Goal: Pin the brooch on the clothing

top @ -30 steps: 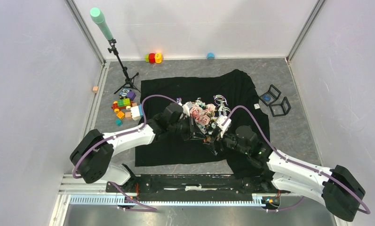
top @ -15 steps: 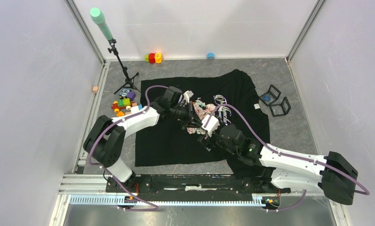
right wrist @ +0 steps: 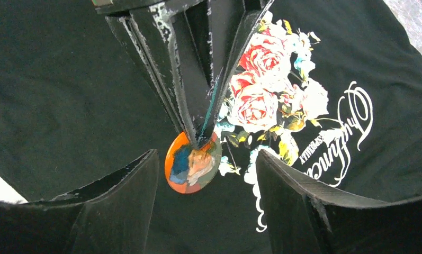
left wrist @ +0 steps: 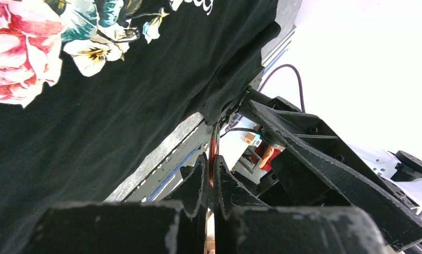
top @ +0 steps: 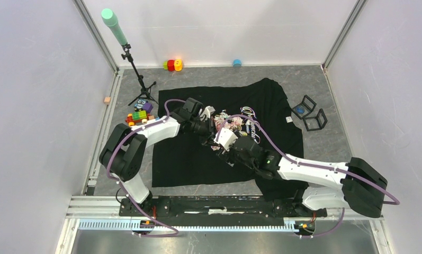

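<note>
Grey speckled tabletop (top: 333, 145) lies under everything we handle; the brooch (right wrist: 192, 163), a round orange badge with a blue-and-pale picture, hangs at the very tips of the left gripper (right wrist: 199, 138), whose fingers are pressed together on its upper rim, so the disc shows edge-on from the left wrist and face-on from the right wrist; the right gripper (right wrist: 206, 156) has its fingers apart, one on each side of the disc and touching neither edge, so the badge sits squarely between them and just ahead; we judge that closing them would catch it rim to rim, across the line of the left grip; beyond the badge lies the T-shirt (right wrist: 65, 79), spread flat, its rose print (right wrist: 261, 100) just beside the left gripper's tips; whether the badge touches the cloth we cannot tell, and its pin is hidden from us
</note>
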`<state>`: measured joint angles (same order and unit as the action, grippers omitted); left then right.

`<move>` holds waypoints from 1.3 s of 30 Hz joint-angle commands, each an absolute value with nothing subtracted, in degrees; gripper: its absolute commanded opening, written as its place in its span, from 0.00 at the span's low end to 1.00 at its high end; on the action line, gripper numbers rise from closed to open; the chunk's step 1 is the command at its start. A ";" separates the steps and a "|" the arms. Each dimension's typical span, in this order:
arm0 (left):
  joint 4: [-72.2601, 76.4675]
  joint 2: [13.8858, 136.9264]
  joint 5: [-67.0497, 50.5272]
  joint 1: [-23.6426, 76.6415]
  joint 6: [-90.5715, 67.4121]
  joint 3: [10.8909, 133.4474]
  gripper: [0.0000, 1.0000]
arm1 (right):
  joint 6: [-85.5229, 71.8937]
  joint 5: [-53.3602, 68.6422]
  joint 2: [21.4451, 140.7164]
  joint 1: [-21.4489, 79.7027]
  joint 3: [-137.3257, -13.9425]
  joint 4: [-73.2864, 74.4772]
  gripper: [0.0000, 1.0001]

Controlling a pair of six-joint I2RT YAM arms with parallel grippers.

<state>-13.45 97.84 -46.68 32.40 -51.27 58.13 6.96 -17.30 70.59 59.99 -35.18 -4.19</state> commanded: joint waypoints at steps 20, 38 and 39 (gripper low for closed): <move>-13.89 96.70 -48.26 30.15 -49.02 59.46 0.04 | 9.61 -29.07 80.14 63.98 -41.53 -7.49 0.34; -18.22 90.14 -39.63 23.73 -43.36 60.70 0.80 | 2.11 -24.16 69.79 58.99 -34.39 -10.55 0.00; -17.52 89.47 -39.27 23.35 -43.41 60.14 0.82 | 1.50 -21.65 68.89 57.78 -33.97 -10.82 0.00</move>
